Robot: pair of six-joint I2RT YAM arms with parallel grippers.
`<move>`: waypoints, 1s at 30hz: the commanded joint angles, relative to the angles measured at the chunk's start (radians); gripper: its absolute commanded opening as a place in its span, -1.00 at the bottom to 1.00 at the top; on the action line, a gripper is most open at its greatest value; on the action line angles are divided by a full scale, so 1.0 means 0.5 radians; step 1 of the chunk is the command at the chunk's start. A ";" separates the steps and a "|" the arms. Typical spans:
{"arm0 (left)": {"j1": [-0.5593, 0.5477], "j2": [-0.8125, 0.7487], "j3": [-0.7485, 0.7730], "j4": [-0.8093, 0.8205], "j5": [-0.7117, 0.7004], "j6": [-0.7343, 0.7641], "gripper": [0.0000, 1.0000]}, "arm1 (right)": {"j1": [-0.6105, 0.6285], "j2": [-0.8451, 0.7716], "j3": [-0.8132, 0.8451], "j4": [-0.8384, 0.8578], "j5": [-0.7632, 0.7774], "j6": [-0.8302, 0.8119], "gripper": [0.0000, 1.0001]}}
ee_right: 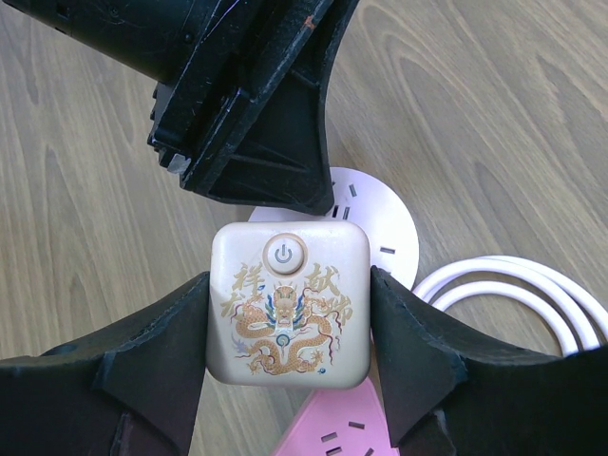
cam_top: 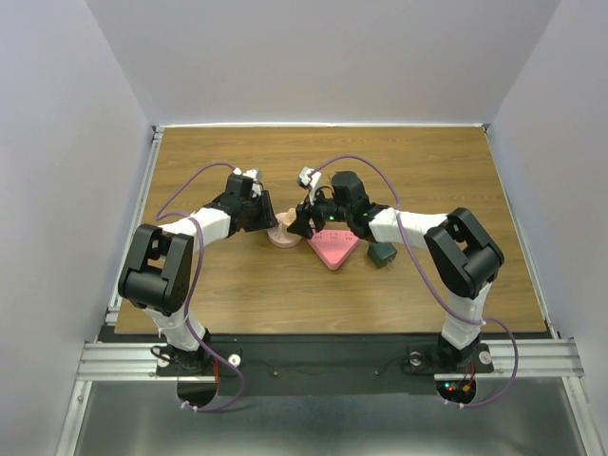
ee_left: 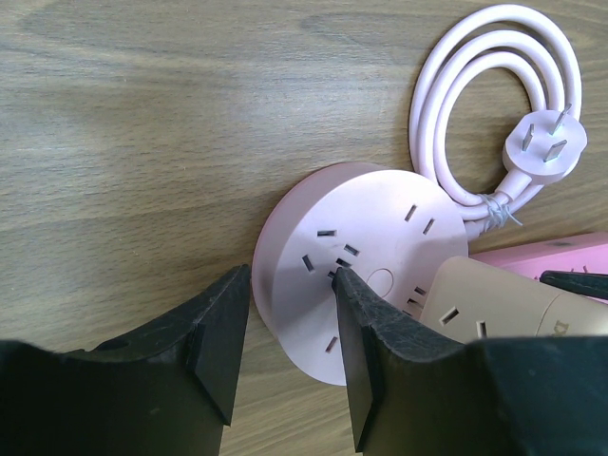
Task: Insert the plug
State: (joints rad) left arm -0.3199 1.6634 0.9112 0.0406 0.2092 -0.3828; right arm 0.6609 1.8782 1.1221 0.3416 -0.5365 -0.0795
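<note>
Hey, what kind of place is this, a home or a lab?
Most likely a robotics lab test cell: a wooden table boxed in by plain white walls, with two arms bolted to an aluminium rail at its near edge.

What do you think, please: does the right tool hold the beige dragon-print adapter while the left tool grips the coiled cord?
Not quite. The left wrist view shows the left tool straddling the rim of the round pink socket hub; the coiled cord lies untouched beside it. The right tool does hold the beige dragon-print adapter.
</note>
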 commanded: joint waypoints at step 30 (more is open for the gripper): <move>-0.032 0.020 0.034 -0.032 0.023 0.035 0.02 | 0.083 0.045 -0.287 -0.060 0.358 0.190 -0.99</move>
State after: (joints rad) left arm -0.3271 1.6680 0.9115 0.0433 0.2115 -0.3828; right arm 0.6830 1.8515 1.0313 0.4492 -0.4065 0.0235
